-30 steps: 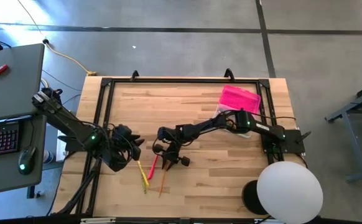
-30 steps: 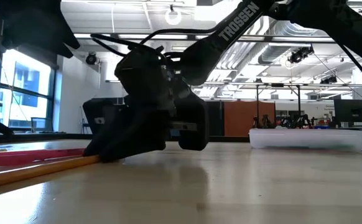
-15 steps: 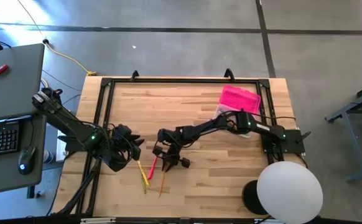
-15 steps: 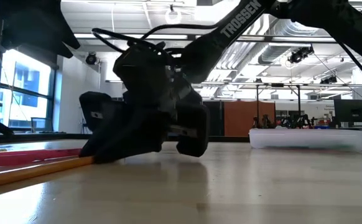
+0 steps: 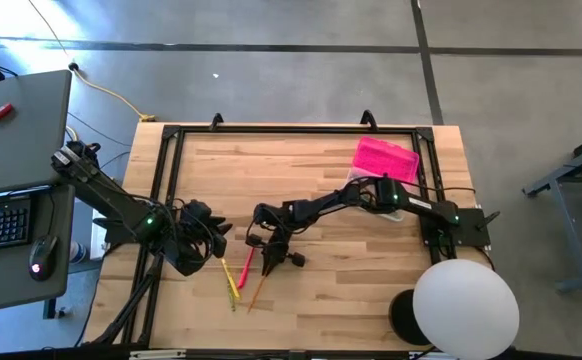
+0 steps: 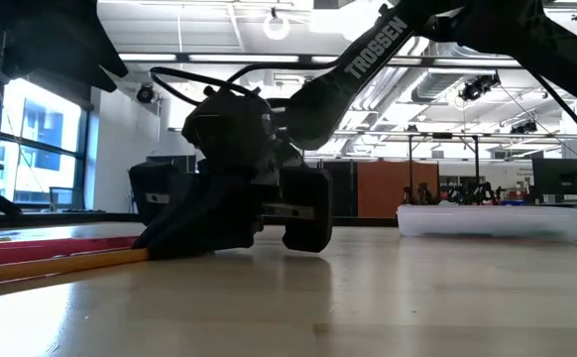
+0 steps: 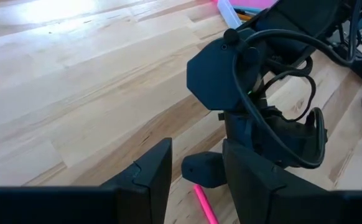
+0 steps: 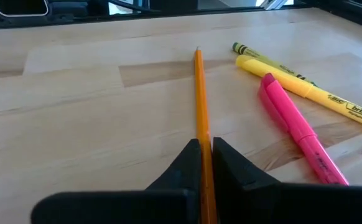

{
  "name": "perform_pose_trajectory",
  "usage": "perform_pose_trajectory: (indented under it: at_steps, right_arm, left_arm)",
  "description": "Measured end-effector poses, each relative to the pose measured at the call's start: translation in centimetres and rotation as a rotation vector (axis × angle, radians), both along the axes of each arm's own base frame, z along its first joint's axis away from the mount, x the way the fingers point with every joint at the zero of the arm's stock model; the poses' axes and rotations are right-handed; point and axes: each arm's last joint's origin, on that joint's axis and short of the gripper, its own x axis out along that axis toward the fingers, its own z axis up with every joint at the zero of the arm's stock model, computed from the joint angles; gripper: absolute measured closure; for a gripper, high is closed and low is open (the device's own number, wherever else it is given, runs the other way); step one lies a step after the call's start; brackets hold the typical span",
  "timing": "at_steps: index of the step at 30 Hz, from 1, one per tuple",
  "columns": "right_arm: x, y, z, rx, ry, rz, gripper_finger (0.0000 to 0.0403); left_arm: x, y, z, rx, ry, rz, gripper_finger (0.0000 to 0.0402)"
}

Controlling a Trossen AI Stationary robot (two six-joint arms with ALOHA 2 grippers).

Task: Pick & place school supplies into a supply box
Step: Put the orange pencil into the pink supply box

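An orange pencil lies flat on the wooden table, and my right gripper is shut on its far end. Left of it lie a pink highlighter, a yellow highlighter and a green pencil, all flat on the table. My left gripper hovers open just left of them, with the pink highlighter's end showing below its fingers. The supply box, clear with a pink lid, stands at the far right. My right gripper pinches the orange pencil near its far end between the two fingers. The fingers slant down from the table's far side and lie roughly along the pencil. The pencil rests on the table, its free end pointing toward the near edge.
A black frame runs along the table's left, far and right sides. A white round lamp hangs over the near right corner. A desk with a keyboard stands off the table's left. Bare wood lies between the pencils and the box.
My right gripper has sunk a little onto the table and shut on the orange pencil. The pencil's free near end has swung slightly toward the table's left edge; it stays on the table.
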Motion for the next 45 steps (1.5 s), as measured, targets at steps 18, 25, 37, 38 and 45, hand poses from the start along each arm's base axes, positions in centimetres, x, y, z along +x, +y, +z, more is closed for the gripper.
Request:
perform_pose_trajectory:
  at_steps: [18, 25, 37, 38, 45]
  right_arm:
    - [-1.8, -3.2, 10.7, -0.144, 0.237, -0.39, 0.0396]
    - [-5.9, -5.8, 14.7, -0.305, 0.452, -0.465, 0.0399]
    - [-13.5, -8.9, 23.2, -0.368, 0.626, -0.507, 0.0398]
    - [-14.4, -9.3, 24.1, -0.403, 0.633, -0.55, 0.0398]
    - [-21.5, -12.2, 31.0, -0.44, 0.56, -0.946, 0.04]
  left_arm:
    - [0.0, 0.0, 0.0, 0.009, -0.005, 0.003, 0.0224]
    - [0.0, 0.1, 0.1, 0.036, -0.023, 0.017, 0.0224]
    - [0.0, 0.1, 0.0, 0.047, -0.018, 0.019, 0.0224]
    - [0.0, 0.1, 0.0, 0.046, -0.018, 0.018, 0.0224]
    - [0.0, 0.1, 0.1, 0.048, -0.02, 0.019, 0.0224]
